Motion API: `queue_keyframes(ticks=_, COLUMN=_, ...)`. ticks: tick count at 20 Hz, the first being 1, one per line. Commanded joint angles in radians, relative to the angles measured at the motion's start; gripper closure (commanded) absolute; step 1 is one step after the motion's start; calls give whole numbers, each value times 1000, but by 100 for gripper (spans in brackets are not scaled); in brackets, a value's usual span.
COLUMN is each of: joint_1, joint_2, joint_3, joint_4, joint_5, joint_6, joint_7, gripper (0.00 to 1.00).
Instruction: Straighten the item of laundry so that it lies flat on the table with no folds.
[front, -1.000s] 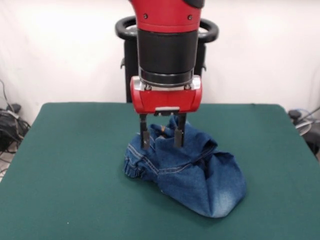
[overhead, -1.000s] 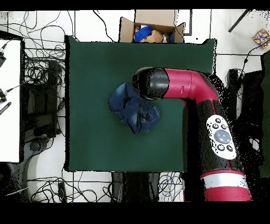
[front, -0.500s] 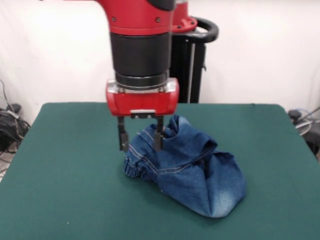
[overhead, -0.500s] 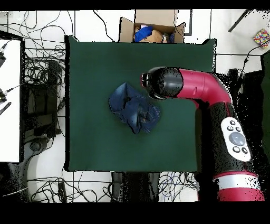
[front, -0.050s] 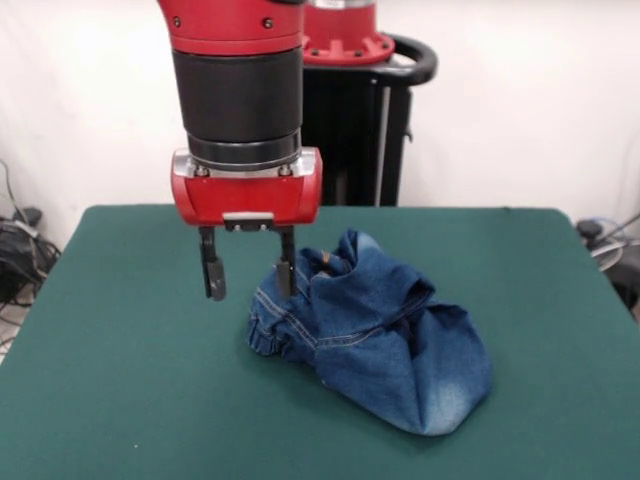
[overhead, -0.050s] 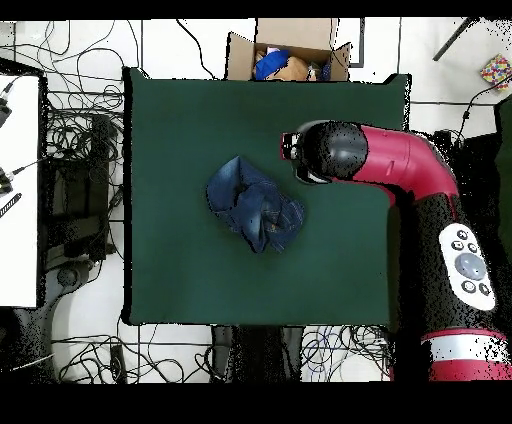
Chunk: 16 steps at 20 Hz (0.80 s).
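Claw (front, -0.050s: 246, 279) open, two dark fingers spread apart and empty, hanging off the red and black arm (overhead, -0.050s: 400, 165). Front view: one finger (front, -0.050s: 213, 276) clear over bare cloth, the other (front, -0.050s: 285, 274) just at the edge of the jeans (front, -0.050s: 375, 335), in front of the raised fold; contact not certain. Tips appear above the desk (front, -0.050s: 120, 380) surface, not on it.

Jeans: medium-blue denim, crumpled into one compact heap, not flat. Peak of fabric stands up near the claw-side edge. Gathered, rolled edge with tan stitching low on the heap, below the claw. Faded whitish patch on the rounded lobe nearest the front camera.

Overhead view: heap (overhead, -0.050s: 254, 205) sits roughly mid-desk, slightly toward one short side. Arm's wrist covers desk just beside the heap, not over it. Dark green cloth (overhead, -0.050s: 170, 130) open on every side of the jeans; all four desk edges well apart from the denim.

Off the desk: cardboard box (overhead, -0.050s: 290, 48) with items against one edge, cables (overhead, -0.050s: 75, 130) on the floor along another.
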<state>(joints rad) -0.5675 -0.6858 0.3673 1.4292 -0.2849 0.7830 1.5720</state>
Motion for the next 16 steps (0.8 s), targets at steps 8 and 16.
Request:
queue_keyframes(ticks=8, joint_1=31, joint_2=78, joint_3=71, joint_4=117, joint_5=-97, joint_6=-95, joint_7=-110, gripper=0)
queue_keyframes(ticks=16, joint_1=13, joint_2=84, joint_3=90, joint_4=150, joint_5=-106, joint_6=-114, joint_7=-108, gripper=0)
